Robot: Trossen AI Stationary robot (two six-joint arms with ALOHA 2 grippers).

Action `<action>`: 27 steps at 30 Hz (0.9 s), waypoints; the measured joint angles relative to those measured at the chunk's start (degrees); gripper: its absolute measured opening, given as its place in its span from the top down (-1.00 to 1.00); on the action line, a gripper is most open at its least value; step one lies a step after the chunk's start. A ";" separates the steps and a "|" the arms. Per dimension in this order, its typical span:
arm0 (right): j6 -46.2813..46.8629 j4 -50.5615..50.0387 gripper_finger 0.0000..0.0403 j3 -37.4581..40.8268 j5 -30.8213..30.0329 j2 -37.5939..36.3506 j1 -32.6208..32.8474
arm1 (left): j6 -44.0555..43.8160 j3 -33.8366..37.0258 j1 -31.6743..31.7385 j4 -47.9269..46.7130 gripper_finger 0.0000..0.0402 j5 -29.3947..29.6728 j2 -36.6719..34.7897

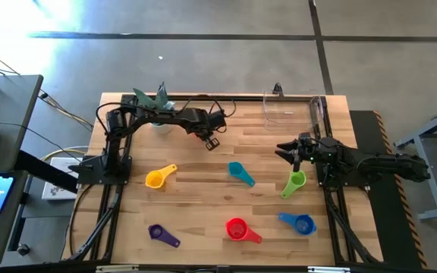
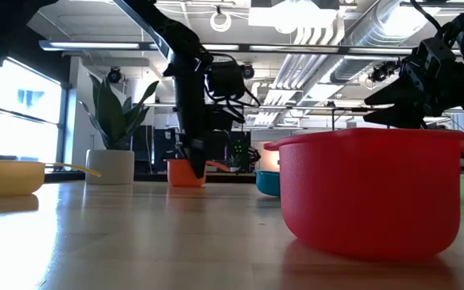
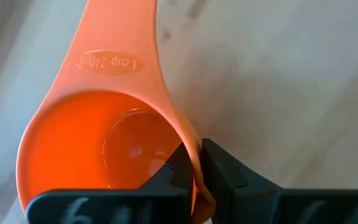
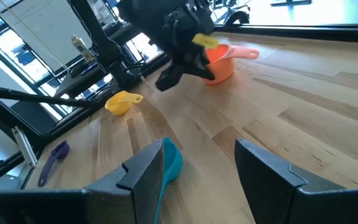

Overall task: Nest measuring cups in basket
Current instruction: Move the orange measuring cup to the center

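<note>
My left end effector (image 3: pixel 194 171) is clamped on the rim of the orange cup (image 3: pixel 98 143), one finger inside the bowl and one outside. The cup sits on the counter (image 1: pixel 203 197) toward the far edge, between the potted plant (image 1: pixel 156 102) and the clear basket (image 1: pixel 294 110); its flat handle runs away from my fingers, roughly toward the basket. Bare wood lies between cup and basket. My right end effector (image 1: pixel 285 152) hangs with fingers apart, nearer than the basket, just beside the green cup (image 1: pixel 294 183), the teal cup (image 1: pixel 240 173) near it.
</note>
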State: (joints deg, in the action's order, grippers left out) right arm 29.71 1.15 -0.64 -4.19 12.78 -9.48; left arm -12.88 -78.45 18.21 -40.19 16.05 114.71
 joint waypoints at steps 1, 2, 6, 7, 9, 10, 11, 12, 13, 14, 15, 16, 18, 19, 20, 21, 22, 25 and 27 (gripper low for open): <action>-0.02 0.00 0.07 0.00 0.00 0.00 0.00 | -0.03 -0.10 -0.53 -0.92 0.93 -0.02 -0.20; -0.02 0.00 0.07 0.00 0.00 0.00 0.00 | -0.07 -0.36 -1.16 -1.73 0.92 0.00 -0.30; -0.08 0.00 0.07 0.00 0.00 0.00 -0.01 | -0.36 -1.62 -3.90 -7.13 0.93 -0.36 -1.02; -0.08 0.00 0.07 0.00 0.00 0.00 0.00 | -0.36 -1.73 -4.78 -7.41 0.93 -0.37 -1.36; -0.11 0.00 0.07 0.00 0.00 0.00 -0.01 | -0.37 -1.78 -6.67 -8.45 0.93 -0.43 -2.27; -0.13 0.00 0.07 0.00 0.00 0.00 -0.02 | -0.45 -1.78 -7.63 -9.71 0.93 -0.49 -2.73; -0.13 0.00 0.07 0.00 0.00 0.01 -0.02 | -0.56 -1.78 -8.56 -10.52 0.93 -0.55 -3.14; -0.13 0.00 0.07 0.00 0.01 0.02 0.00 | -0.91 -1.78 -9.53 -11.07 0.93 -0.52 -3.58; -0.13 0.00 0.07 0.00 0.00 0.02 0.00 | -1.54 -1.78 -10.49 -12.01 0.93 -0.55 -4.02; -0.13 0.00 0.07 0.00 0.00 0.00 0.00 | -2.09 -1.78 -11.45 -13.06 0.93 -0.74 -4.44; -0.15 0.00 0.07 0.00 0.02 0.02 0.00 | -2.71 -1.78 -12.50 -13.66 0.93 -1.18 -4.81; -0.15 0.00 0.07 0.00 0.02 0.00 -0.01 | -3.42 -1.78 -13.47 -13.91 0.93 -1.75 -5.20; -0.15 0.00 0.07 0.00 0.02 0.02 0.00 | -5.18 -1.78 -15.58 -14.03 0.93 -2.60 -5.98; -0.15 0.00 0.07 0.00 0.02 0.02 0.00 | -6.28 -1.78 -16.63 -13.84 0.93 -3.18 -6.30; -0.13 0.00 0.07 0.00 0.02 0.00 -0.02 | -7.57 -1.78 -17.65 -13.72 0.93 -3.53 -6.39; -0.15 0.00 0.07 0.00 0.02 0.00 0.00 | -8.83 -1.78 -18.64 -13.72 0.93 -3.73 -6.37; -0.15 0.00 0.07 0.00 0.02 0.02 -0.02 | -10.11 -1.78 -19.58 -13.90 0.93 -4.04 -6.33; 0.12 0.00 0.07 0.00 0.02 0.00 0.00 | -13.30 -1.19 -22.45 -13.00 0.93 -5.20 -6.35; 0.31 0.02 0.07 0.00 0.04 0.00 0.00 | -15.58 -0.03 -24.14 -12.51 0.93 -6.61 -6.33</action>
State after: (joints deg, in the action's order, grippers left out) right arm 30.02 1.17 -0.64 -4.14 12.78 -9.47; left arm -28.46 -78.48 -5.93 -52.70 9.44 108.38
